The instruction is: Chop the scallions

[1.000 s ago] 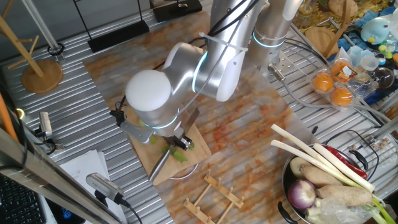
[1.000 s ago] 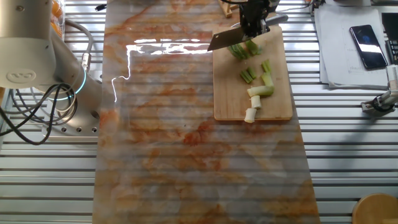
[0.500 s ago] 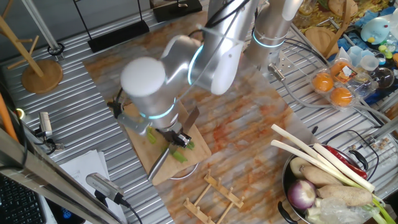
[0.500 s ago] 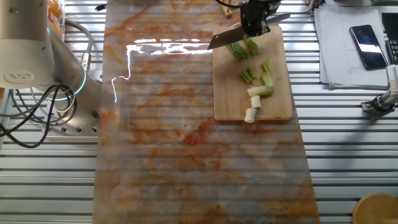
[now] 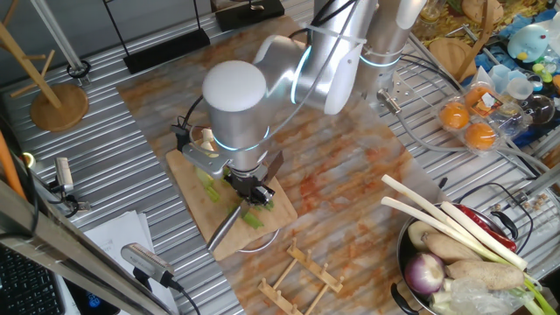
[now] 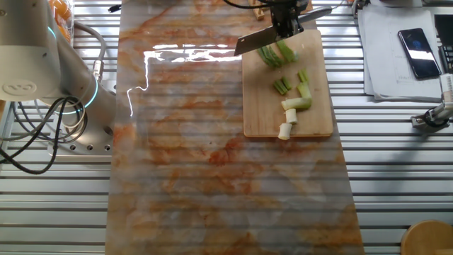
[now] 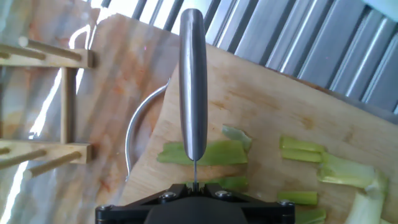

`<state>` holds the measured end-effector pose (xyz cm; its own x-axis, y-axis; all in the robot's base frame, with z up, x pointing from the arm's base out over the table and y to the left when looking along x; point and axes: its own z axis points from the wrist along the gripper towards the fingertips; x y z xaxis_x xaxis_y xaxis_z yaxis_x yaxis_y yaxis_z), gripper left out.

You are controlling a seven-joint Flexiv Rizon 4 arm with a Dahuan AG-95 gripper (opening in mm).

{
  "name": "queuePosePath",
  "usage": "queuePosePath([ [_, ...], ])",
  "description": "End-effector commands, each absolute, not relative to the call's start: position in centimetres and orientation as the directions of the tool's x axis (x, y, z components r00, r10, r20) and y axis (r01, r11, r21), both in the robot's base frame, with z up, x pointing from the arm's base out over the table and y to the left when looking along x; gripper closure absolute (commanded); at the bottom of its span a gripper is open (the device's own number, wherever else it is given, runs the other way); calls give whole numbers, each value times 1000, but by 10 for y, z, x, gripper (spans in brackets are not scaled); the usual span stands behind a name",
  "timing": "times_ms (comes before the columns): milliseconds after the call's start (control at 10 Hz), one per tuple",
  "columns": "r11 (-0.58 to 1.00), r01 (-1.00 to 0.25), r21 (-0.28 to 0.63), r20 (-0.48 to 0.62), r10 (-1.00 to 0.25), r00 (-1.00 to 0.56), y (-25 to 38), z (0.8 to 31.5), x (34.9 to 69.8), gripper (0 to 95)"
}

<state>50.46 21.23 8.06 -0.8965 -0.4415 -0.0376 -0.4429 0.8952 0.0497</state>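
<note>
My gripper (image 5: 249,185) is shut on a knife (image 5: 269,166) and holds it just above the wooden cutting board (image 5: 188,171). In the other fixed view the gripper (image 6: 285,21) is over the board's far end (image 6: 311,120), and the knife's blade (image 6: 255,42) sticks out to the left over a green scallion stalk (image 6: 272,55). Several cut white and green bits (image 6: 296,104) lie along the board. In the hand view the knife's steel handle (image 7: 191,81) points away from the gripper (image 7: 194,186), right over a green piece (image 7: 202,152). More pieces (image 7: 301,151) lie to the right.
A pot (image 5: 411,271) at the front right holds long white leeks, an onion and other vegetables. A wooden rack (image 5: 302,271) lies in front of the board. Oranges in a tray (image 5: 468,122) and a wooden stand (image 5: 57,105) sit at the sides. A phone (image 6: 417,53) lies on papers.
The arm's big joint has swung to the right, uncovering the board's left part. The knife has lifted slightly off the scallion and shifted toward the board's end.
</note>
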Motion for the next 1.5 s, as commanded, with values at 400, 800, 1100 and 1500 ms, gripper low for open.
queuePosePath([
  [400, 901, -430, 46, -55, -428, -902, 217, 72, 519, 950],
  [800, 904, -426, 42, -47, -424, -904, 218, 64, 519, 950],
  [1100, 904, -427, 40, -40, -425, -904, 219, 63, 520, 950],
  [1500, 905, -424, 35, -48, -422, -905, 221, 55, 519, 950],
])
